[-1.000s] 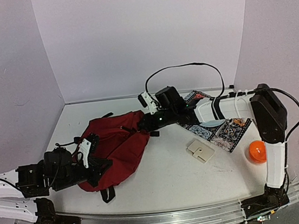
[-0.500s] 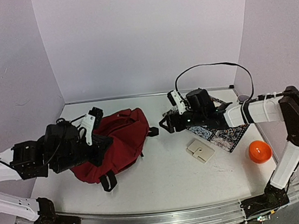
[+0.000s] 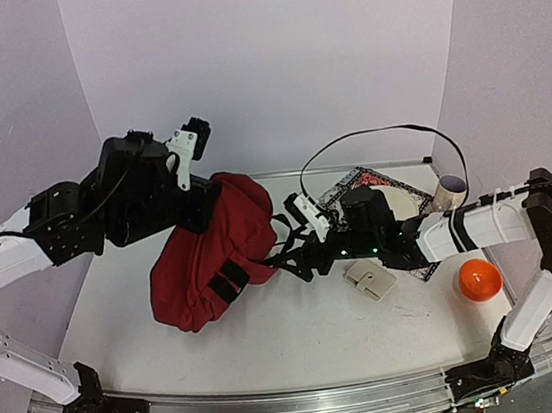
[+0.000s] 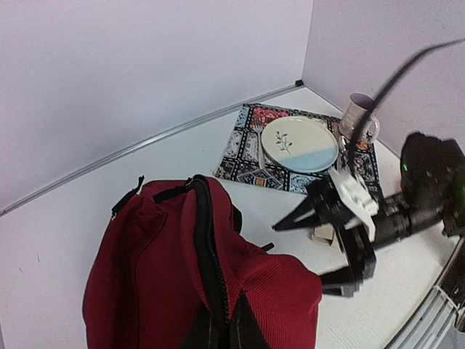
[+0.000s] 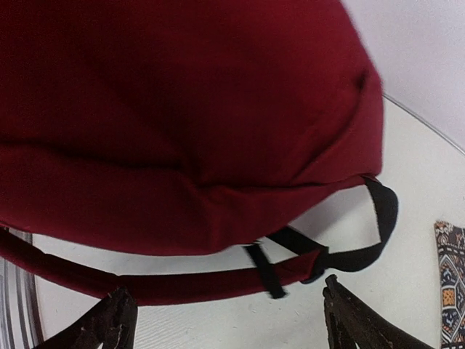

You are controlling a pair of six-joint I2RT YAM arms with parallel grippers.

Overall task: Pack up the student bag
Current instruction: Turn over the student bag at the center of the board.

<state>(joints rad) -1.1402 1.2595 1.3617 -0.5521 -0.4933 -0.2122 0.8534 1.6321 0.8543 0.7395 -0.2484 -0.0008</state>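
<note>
I read the left tool as clamped on the top seam of the student bag, holding it raised and tilted over the left half of the desk. The right tool has its jaws spread wide and grips nothing. It sits at the bag's 3 o'clock, just beside the black straps. The bag lies at this tool's 9 o'clock.
</note>
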